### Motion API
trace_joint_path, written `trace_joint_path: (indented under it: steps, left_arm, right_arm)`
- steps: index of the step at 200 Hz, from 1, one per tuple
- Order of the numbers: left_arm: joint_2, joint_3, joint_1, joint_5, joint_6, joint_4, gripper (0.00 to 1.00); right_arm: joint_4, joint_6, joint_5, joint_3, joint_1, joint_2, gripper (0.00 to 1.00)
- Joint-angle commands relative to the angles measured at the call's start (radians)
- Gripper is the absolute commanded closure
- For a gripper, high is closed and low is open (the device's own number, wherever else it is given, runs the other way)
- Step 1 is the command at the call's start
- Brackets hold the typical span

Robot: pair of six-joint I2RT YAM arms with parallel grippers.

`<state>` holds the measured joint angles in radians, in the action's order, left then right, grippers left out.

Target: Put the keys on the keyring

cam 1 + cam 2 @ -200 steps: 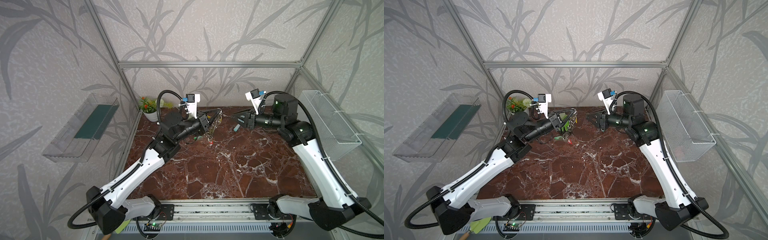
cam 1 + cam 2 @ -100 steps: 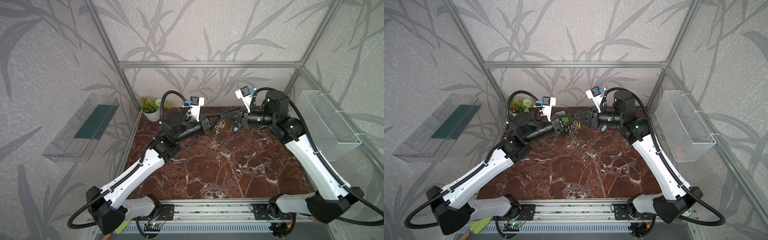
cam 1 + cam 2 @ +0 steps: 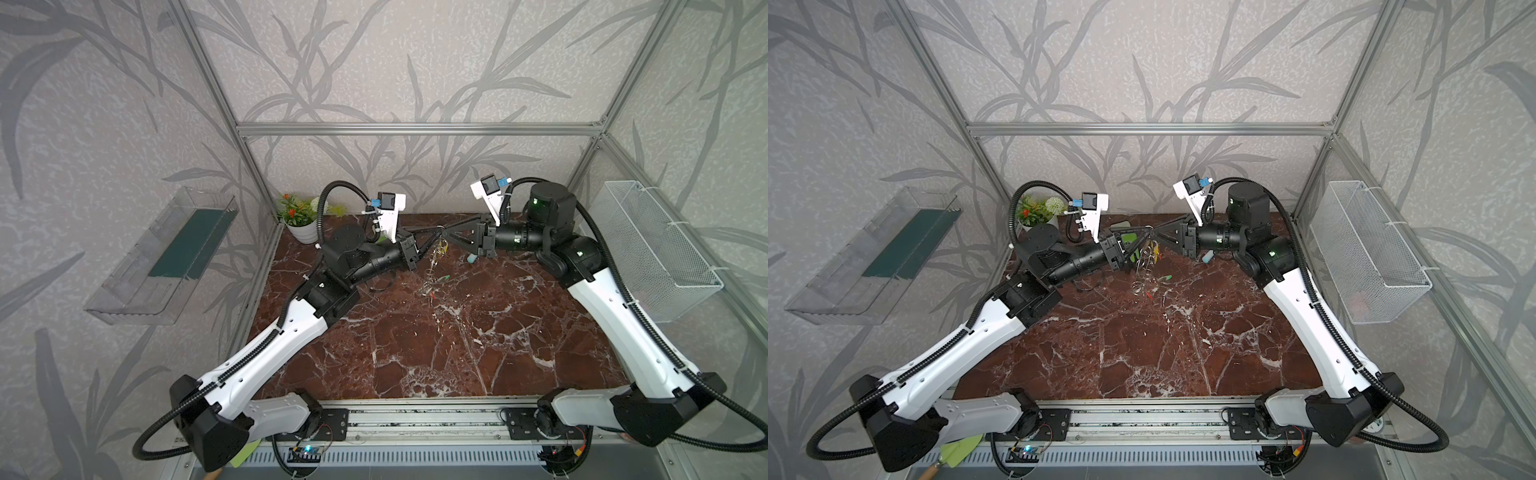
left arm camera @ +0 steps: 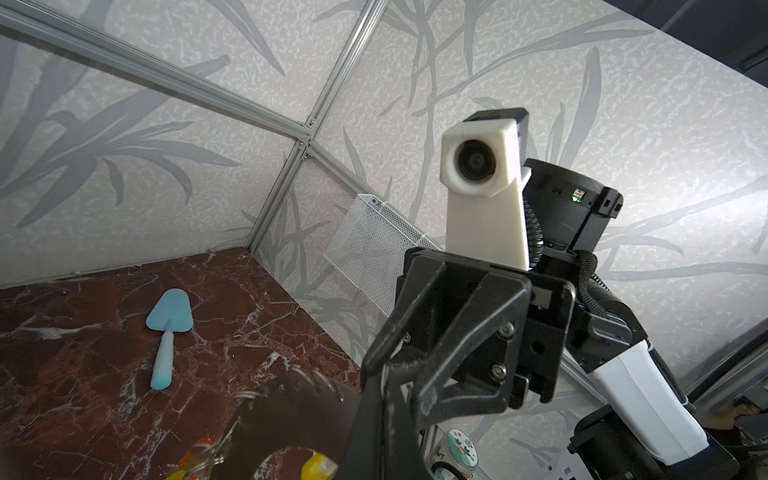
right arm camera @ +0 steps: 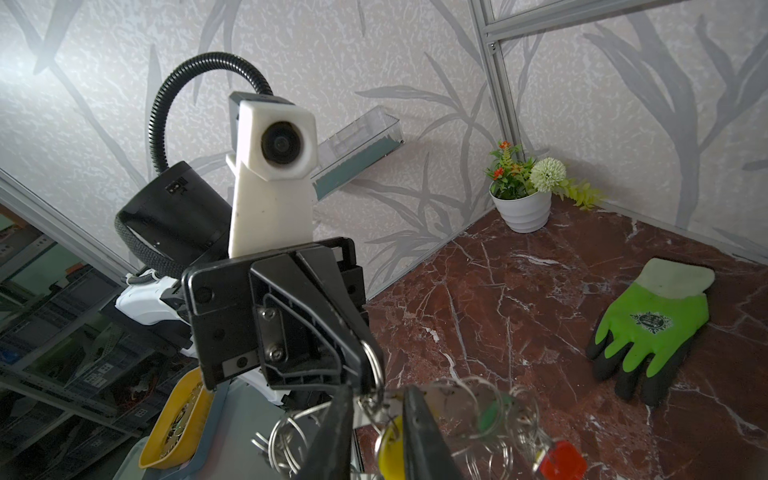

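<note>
Several keys [image 5: 388, 444], tagged yellow, green and red, clustered at the looped rim of the keyring [image 4: 286, 409], which was held in the air above the back of the bench [image 3: 415, 353]. Left jaws were clamped tight on the keyring. Right jaws stood narrowly apart around the yellow-tagged key (whether they pinched it, I cannot tell). A green glove [image 5: 652, 324] and a blue trowel [image 4: 168, 328] lay on the bench.

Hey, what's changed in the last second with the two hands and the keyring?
The right hand swung in toward the left hand, jaws narrowing, until it meets the raised keyring; whether it grips yet is unclear. The left hand stayed shut on the keyring, keys dangling.
</note>
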<state>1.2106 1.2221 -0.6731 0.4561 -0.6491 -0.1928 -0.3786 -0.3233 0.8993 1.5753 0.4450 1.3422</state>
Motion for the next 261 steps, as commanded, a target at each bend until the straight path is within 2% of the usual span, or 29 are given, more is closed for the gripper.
trace_joint_path:
  steps: [1, 60, 80, 100, 118, 174, 220, 261]
  left_arm:
    - [-0.039, 0.007, 0.000, -0.024, 0.011, -0.055, 1.00]
    - [-0.034, 0.011, 0.000, -0.008, 0.008, -0.048, 1.00]
    - [-0.036, 0.010, 0.000, -0.008, 0.004, -0.049, 1.00]
    - [-0.038, 0.009, -0.001, -0.008, 0.006, -0.047, 1.00]
    - [-0.039, 0.009, 0.000, -0.008, 0.006, -0.046, 1.00]
    - [-0.029, 0.040, 0.001, 0.028, 0.014, 0.024, 1.00]
    - [-0.038, 0.109, 0.020, 0.093, 0.083, 0.200, 0.77]
    - [-0.030, 0.152, 0.070, 0.178, 0.092, 0.266, 0.75]
  right_arm:
    - [0.052, -0.027, 0.043, -0.020, -0.004, -0.009, 0.77]
    - [0.145, -0.090, 0.107, -0.038, -0.003, -0.005, 0.81]
    - [0.154, -0.097, 0.117, -0.040, -0.003, 0.001, 0.91]
    - [0.160, -0.101, 0.115, -0.047, -0.003, 0.000, 0.93]
    - [0.157, -0.100, 0.115, -0.049, -0.004, 0.002, 1.00]
    - [0.138, -0.081, 0.100, -0.052, -0.003, -0.002, 1.00]
    - [0.063, -0.016, 0.090, -0.025, -0.003, 0.007, 1.00]
    - [0.042, 0.003, 0.092, -0.017, -0.003, 0.010, 1.00]
